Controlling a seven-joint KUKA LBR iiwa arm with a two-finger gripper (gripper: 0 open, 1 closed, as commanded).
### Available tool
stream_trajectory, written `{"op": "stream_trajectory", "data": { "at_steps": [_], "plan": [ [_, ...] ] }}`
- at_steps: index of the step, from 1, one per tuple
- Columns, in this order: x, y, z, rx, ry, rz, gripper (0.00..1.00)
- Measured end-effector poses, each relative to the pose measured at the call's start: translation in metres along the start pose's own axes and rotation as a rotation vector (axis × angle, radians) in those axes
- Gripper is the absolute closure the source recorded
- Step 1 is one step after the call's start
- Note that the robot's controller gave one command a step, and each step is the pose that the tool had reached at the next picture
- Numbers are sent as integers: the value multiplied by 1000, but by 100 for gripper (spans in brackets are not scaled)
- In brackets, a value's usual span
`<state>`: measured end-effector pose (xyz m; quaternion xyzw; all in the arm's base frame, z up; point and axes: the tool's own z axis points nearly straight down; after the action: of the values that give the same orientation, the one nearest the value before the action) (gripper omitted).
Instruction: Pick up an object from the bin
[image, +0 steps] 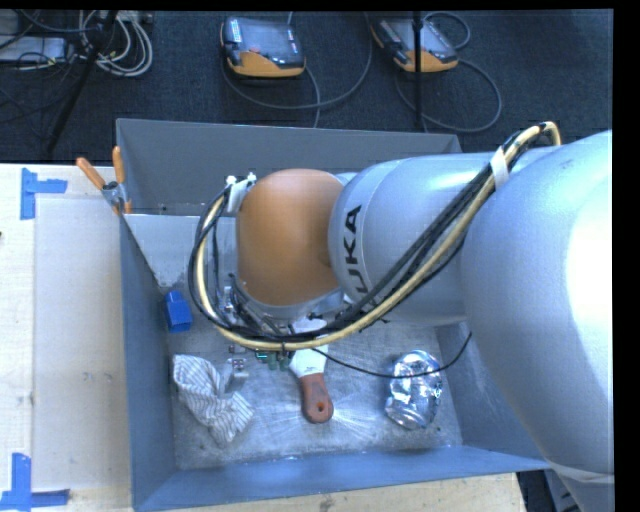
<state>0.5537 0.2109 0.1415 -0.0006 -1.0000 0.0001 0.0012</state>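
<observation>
Arm: thick rounded shells, light grey, smooth and glossy. Orange cover: dome-shaped, matte, caps the wrist end. Just right of the cover, black "KUKA" lettering runs down the grey shell. Cables: black and yellow, bundled, cross the shell right of the cover, then loop round its left and lower edges. Directly under the cover, gripper: small grey metal parts.

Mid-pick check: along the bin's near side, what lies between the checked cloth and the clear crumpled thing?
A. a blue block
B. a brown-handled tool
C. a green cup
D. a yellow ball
B: the brown-handled tool lies with the checked cloth toward the view's left of it and the clear crumpled thing toward the view's right.
</observation>
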Motion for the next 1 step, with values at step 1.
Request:
{"op": "stream_trajectory", "data": {
  "at_steps": [1],
  "plan": [
    [-2,16,62,-4,0,-260,100]
  ]
}}
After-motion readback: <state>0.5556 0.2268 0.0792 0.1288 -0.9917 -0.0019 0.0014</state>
